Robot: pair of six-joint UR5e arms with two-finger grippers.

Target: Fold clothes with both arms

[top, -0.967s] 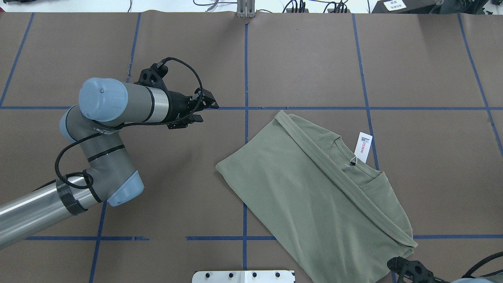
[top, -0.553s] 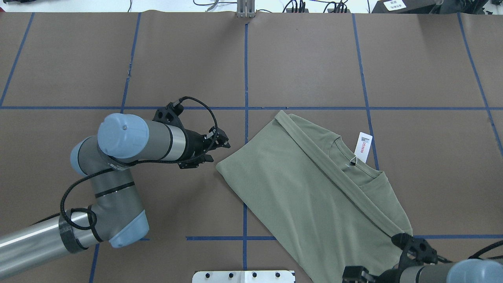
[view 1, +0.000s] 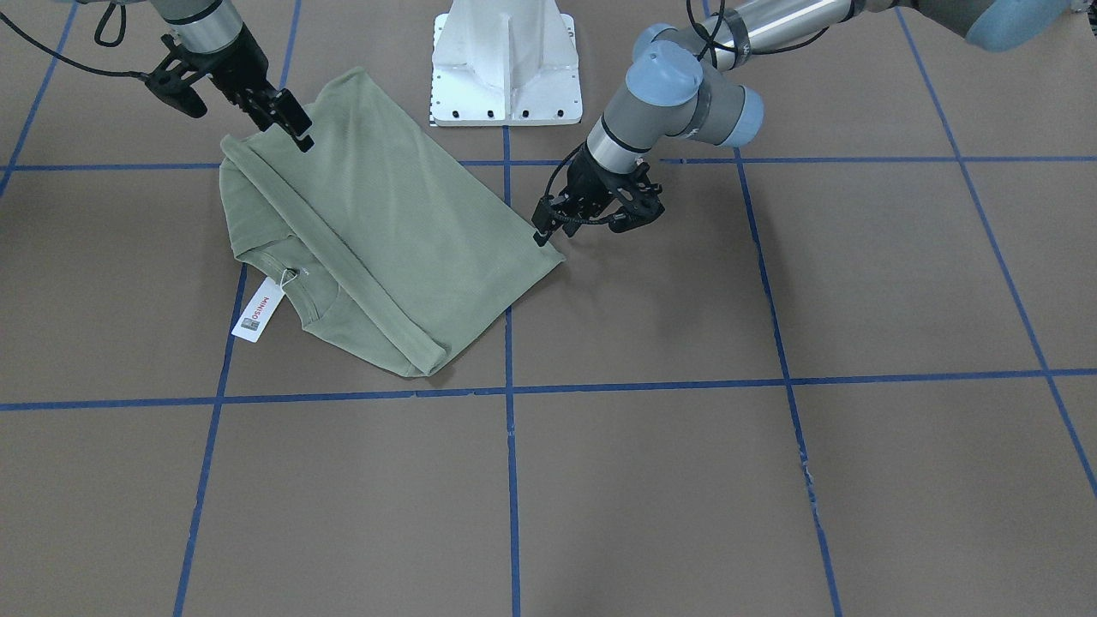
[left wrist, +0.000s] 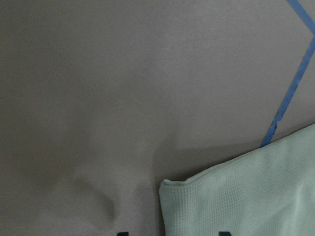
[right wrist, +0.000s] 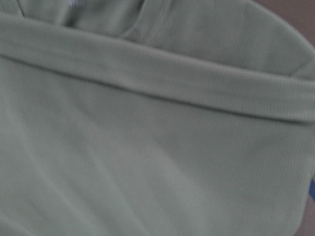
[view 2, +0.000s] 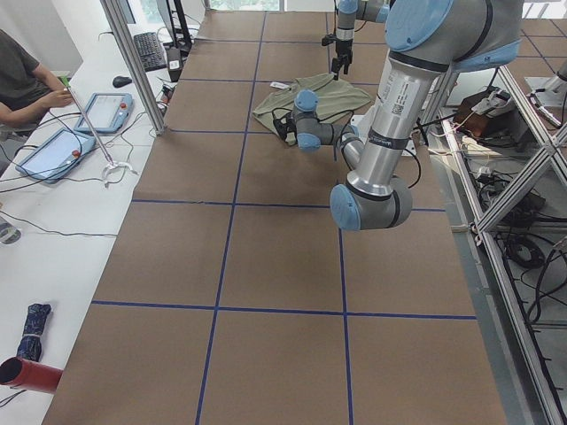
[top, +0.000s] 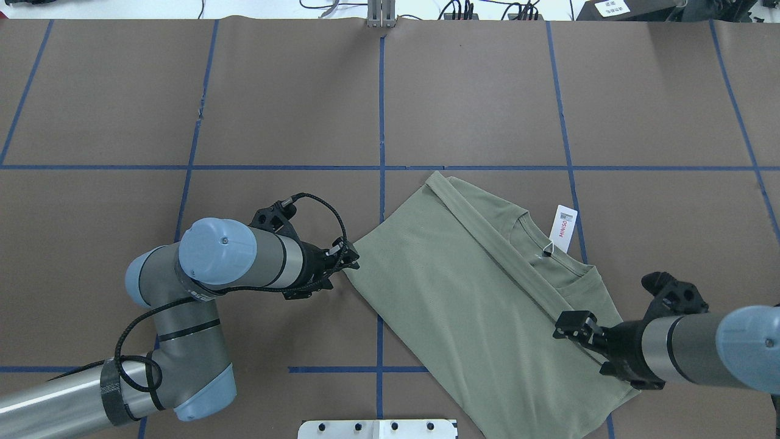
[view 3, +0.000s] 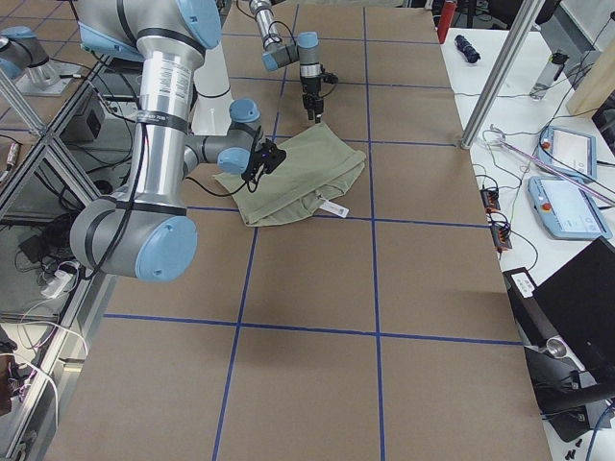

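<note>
One shirt [top: 463,292] lies flat. Its corner sits between the left gripper's [top: 350,261] parted jaws; the right gripper [top: 579,346], also parted, hovers above it

One camera looks down on the desk [top: 487,91] from high above one long edge; a second faces it from across, steeply downward. Two side cameras look along the desk from either end. All four share the green shirt [top: 475,292]. Both wrist cameras sit very close to its cloth.
</note>
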